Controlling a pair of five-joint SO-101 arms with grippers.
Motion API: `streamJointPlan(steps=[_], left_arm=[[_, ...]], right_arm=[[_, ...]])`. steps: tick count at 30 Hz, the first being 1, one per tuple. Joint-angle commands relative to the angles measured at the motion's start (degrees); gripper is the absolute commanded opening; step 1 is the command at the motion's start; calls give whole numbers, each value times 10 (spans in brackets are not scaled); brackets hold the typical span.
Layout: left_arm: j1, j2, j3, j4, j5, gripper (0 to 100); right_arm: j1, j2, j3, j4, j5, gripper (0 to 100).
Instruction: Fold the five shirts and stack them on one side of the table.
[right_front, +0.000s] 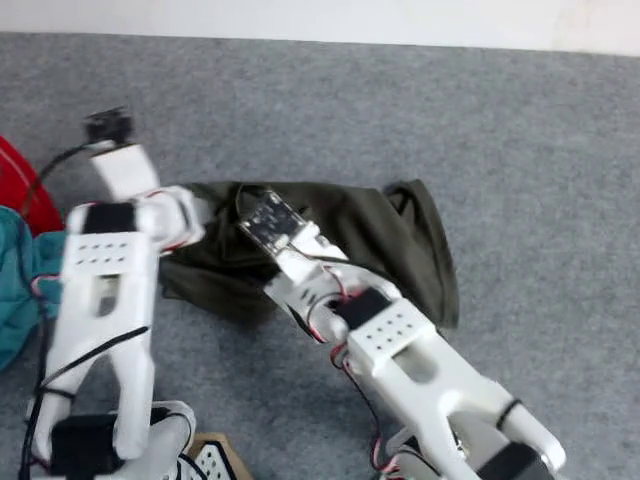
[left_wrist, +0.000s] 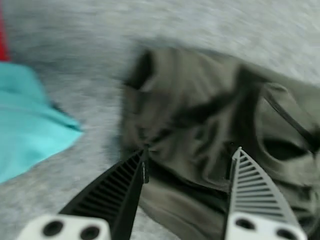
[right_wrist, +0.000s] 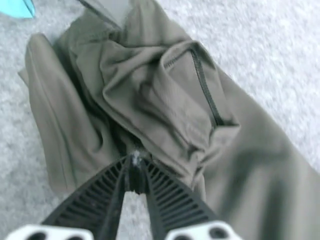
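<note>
An olive shirt (right_front: 385, 240) lies crumpled in the middle of the grey table (right_front: 520, 130). My right gripper (right_wrist: 135, 162) is shut on a fold of the olive shirt (right_wrist: 150, 90) near its edge, and creases run in toward the tips. My left gripper (left_wrist: 189, 162) hangs open just above the olive shirt (left_wrist: 210, 110), one finger over the shirt's edge and the other over its middle. In the high view both arms meet at the shirt's left half, with the left gripper (right_front: 205, 215) at its left end.
A teal shirt (right_front: 15, 285) and a red shirt (right_front: 18, 185) lie at the table's left edge; the teal shirt (left_wrist: 25, 125) is close beside the left gripper. The right arm (right_front: 400, 345) crosses the near side of the olive shirt. Bare grey table spreads to the right and rear.
</note>
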Motion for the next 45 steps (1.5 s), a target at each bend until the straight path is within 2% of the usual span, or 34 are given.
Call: streamJointPlan(steps=[1, 4, 8, 20, 27, 32, 40, 45], left_arm=[[41, 60, -46, -22, -2, 167], [34, 154, -89, -38, -2, 64], [17, 245, -151, -37, -2, 7], [13, 272, -158, -55, -4, 6], [-40, 272, -79, -118, -6, 7], [-63, 269, -44, -121, -6, 7], [-138, 271, -32, -137, -7, 8], [-144, 252, -65, -122, -4, 8]], right_arm=[[17, -42, 28, -34, 2, 8], [26, -51, 45, -58, 2, 8], [26, -52, 49, -60, 2, 8], [25, -50, 48, -61, 4, 8], [25, -48, 49, -61, 4, 8], [25, -47, 49, -61, 4, 8], [25, -47, 51, -61, 3, 8], [25, -47, 51, -61, 3, 8]])
